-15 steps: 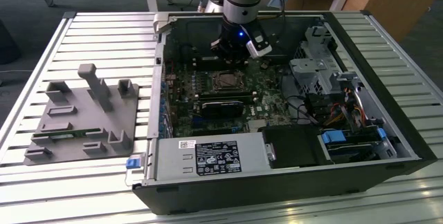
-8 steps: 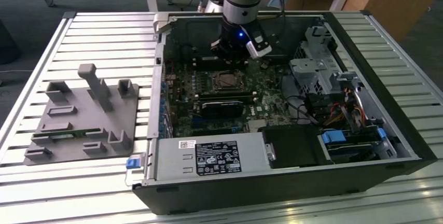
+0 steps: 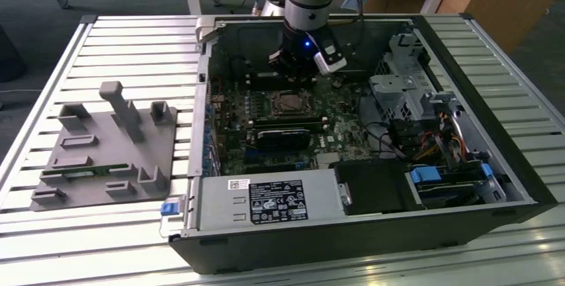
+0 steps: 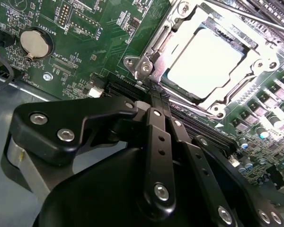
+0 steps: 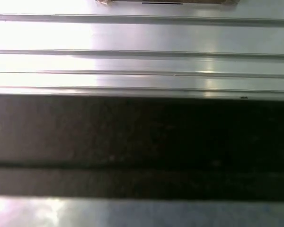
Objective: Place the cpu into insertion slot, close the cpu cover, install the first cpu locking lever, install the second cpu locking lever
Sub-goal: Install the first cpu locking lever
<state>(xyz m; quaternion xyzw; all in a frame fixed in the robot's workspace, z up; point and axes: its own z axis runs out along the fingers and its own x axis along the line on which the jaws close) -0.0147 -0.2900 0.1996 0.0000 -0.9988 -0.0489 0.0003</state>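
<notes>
Second wrist view: closed black tool (image 4: 156, 97) tip sits at silver-framed cpu cover (image 4: 255, 80) corner, grey square cpu (image 4: 206, 64) just beyond.

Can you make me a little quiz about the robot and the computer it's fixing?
1. True or false: the cpu already sits in the insertion slot.
2. In the second wrist view, the gripper is closest to: A) the round coin battery, B) a corner of the cpu cover, C) the grey fixture block.
3. Fill in: the grey fixture block lies on the exterior view's ____ of the computer case.

Key: 1 true; 2 B; 3 left.
</notes>
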